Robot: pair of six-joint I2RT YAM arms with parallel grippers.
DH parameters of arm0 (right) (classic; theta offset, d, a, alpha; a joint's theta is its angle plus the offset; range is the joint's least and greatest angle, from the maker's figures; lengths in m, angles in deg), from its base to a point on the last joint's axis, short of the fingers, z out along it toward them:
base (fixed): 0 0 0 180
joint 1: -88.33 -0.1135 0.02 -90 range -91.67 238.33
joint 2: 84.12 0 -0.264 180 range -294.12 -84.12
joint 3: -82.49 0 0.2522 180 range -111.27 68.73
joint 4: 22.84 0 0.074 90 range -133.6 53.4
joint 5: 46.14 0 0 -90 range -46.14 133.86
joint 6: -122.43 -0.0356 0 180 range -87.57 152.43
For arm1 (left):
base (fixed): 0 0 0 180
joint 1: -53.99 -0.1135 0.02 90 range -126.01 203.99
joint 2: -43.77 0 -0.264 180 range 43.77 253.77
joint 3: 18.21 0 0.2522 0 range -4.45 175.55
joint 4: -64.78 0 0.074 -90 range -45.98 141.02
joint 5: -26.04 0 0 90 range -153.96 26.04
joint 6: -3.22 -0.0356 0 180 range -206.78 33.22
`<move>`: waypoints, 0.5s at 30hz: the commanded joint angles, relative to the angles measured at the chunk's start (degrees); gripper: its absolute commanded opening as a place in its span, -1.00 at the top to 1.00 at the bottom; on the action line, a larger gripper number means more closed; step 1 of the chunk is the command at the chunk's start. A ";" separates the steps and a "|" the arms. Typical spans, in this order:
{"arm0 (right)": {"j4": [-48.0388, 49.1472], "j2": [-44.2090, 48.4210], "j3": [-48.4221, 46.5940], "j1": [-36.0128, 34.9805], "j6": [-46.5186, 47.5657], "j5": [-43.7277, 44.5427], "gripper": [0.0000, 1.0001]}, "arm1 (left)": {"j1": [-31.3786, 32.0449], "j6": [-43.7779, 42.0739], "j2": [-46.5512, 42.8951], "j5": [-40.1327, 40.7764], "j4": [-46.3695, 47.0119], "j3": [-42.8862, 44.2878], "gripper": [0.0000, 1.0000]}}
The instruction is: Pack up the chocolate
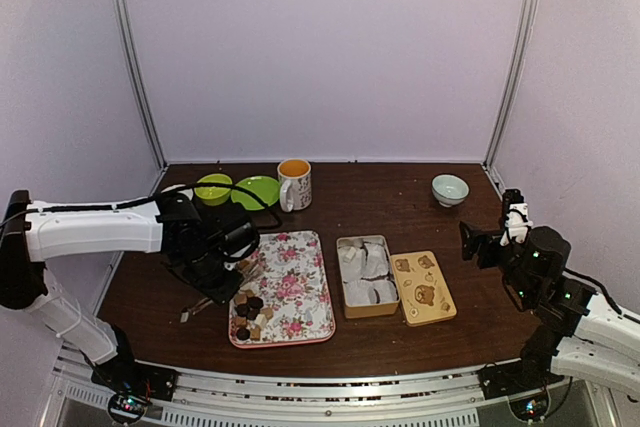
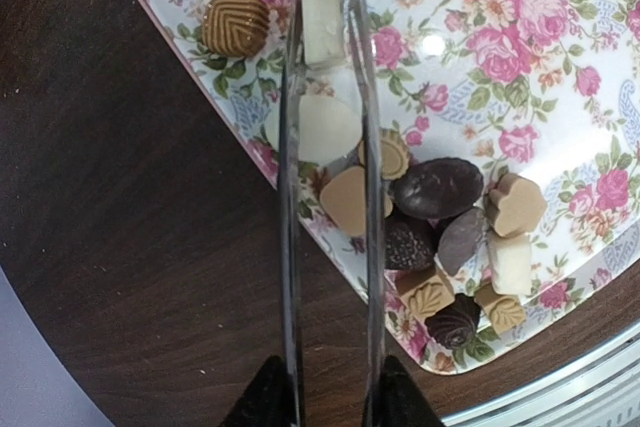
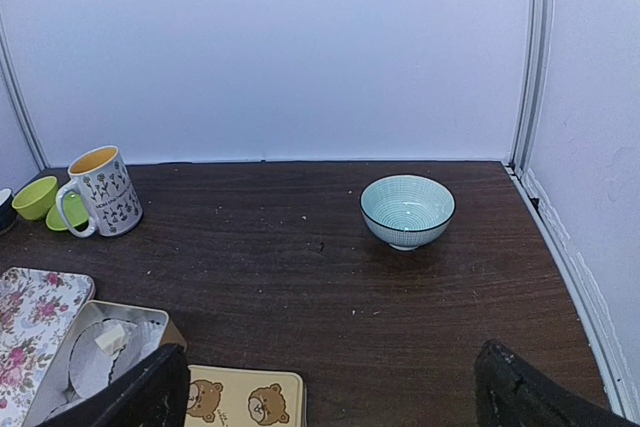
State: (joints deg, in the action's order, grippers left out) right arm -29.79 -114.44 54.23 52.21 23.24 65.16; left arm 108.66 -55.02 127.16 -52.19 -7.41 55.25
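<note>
chocolate (image 2: 437, 187): glossy dark ovals, a ribbed tan round, smooth cream and tan hearts, leaf-embossed caramel blocks, all clustered at the near left corner of a floral tray (image 2: 520, 67) on the dark wood-grain counter (image 2: 120, 197). left end effector (image 2: 330, 397) clamps thin metal tongs (image 2: 290, 247). the hearts lie between the tong arms, a white block between the tips. right end effector (image 3: 335, 392) spread wide, well apart from the tray.
</note>
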 commanded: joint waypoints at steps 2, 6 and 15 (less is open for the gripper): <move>-0.19 0.27 0.39 0.17 -0.24 1.03 -1.00 | -0.45 -0.45 0.70 0.86 0.81 2.63 0.43; -0.22 0.26 0.38 0.11 -0.23 1.08 -1.00 | -0.29 -0.40 0.03 0.76 -0.42 4.11 0.48; -0.22 0.27 0.41 0.17 -0.24 1.05 -1.00 | 1.39 -2.08 -6.26 -4.92 3.22 8.93 0.50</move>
State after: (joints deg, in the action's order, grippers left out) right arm -29.79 -114.44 54.23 52.21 23.22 65.16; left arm 109.23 -55.65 125.11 -53.41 -7.56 61.30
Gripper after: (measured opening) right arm 0.999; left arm 0.256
